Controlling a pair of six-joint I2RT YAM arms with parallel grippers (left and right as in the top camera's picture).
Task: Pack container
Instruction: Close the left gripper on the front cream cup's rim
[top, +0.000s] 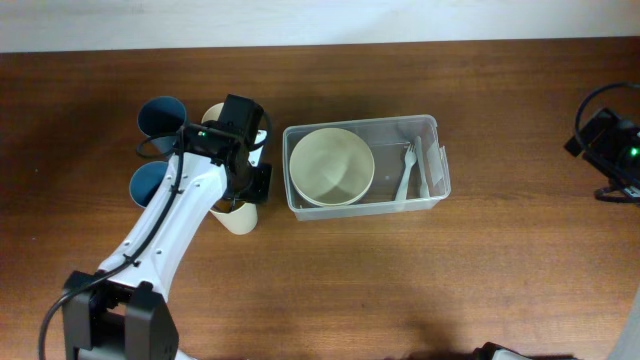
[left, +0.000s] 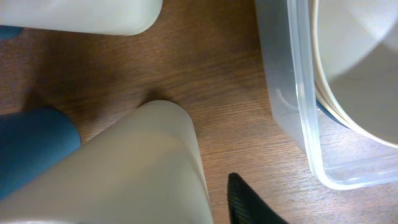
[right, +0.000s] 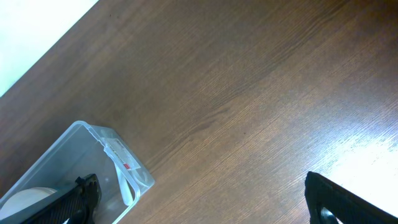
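Dark brown wood-grain tabletop (top: 420, 290) fills the view. Pale white strip (top: 300, 20) beyond far edge. Bright glare (right: 367, 149) on wood, right wrist view.

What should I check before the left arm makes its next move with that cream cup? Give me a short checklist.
1. Container upright with its top open: ok.
2. Free room inside: ok. The cream bowl fills the left part, and the right part holds only white utensils.
3. Left gripper positioned at the cream cup: ok.
4. Firm grip on that cup: cannot tell, since only one finger shows.
5. Blue cup beside it, free of the cream cup: cannot tell.
6. Right gripper open, empty and off to the side of the container: ok.
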